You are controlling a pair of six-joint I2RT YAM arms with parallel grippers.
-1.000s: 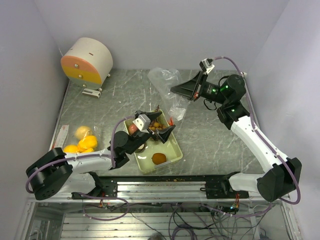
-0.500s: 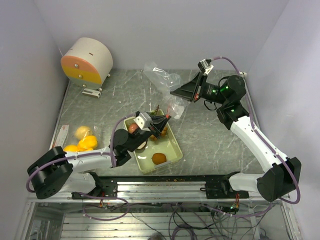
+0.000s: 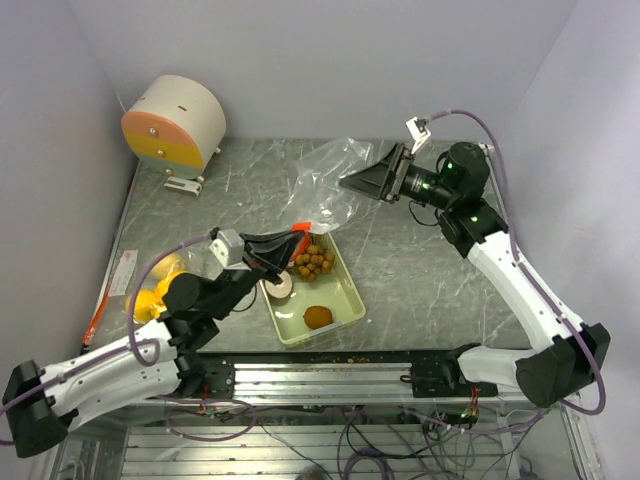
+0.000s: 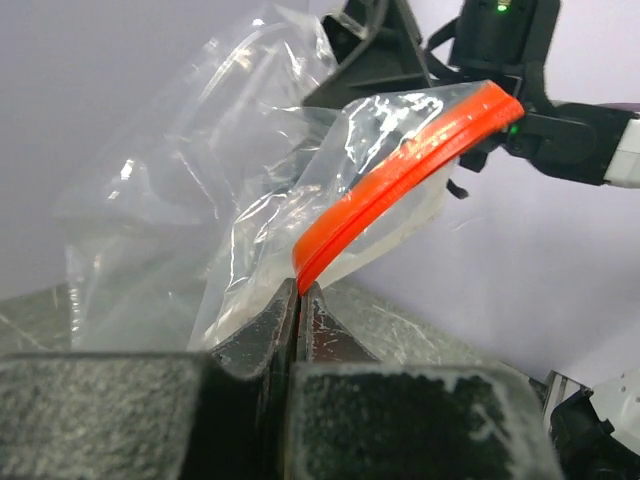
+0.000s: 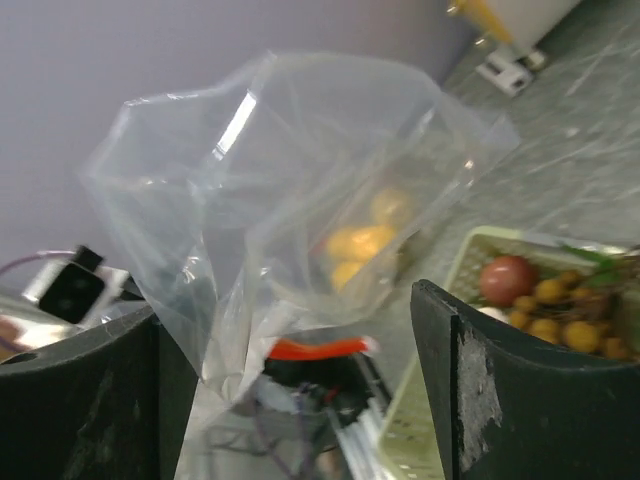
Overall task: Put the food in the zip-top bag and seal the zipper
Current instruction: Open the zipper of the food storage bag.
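Note:
My left gripper (image 3: 297, 237) is shut on the orange zipper strip (image 4: 400, 175) of the clear zip-top bag (image 3: 335, 185), at the strip's near end. The bag stretches up to my right gripper (image 3: 343, 181), which stands open with loose bag film between its fingers (image 5: 500, 380). The pale green tray (image 3: 349, 300) holds brown berries (image 3: 314, 260), an orange fruit (image 3: 318, 317) and a pale round fruit (image 3: 277, 286). A reddish apple (image 5: 507, 278) shows in the right wrist view. Yellow fruits (image 3: 148, 298) lie at the left, partly behind my left arm.
A white drum with an orange face (image 3: 175, 120) stands at the back left. A white card (image 3: 122, 270) lies by the left wall. Walls close the table on three sides.
My left gripper closed on the bag's orange zipper and the arm drew back left. The right gripper opened and let the bag go, and the bag spread out between the grippers.

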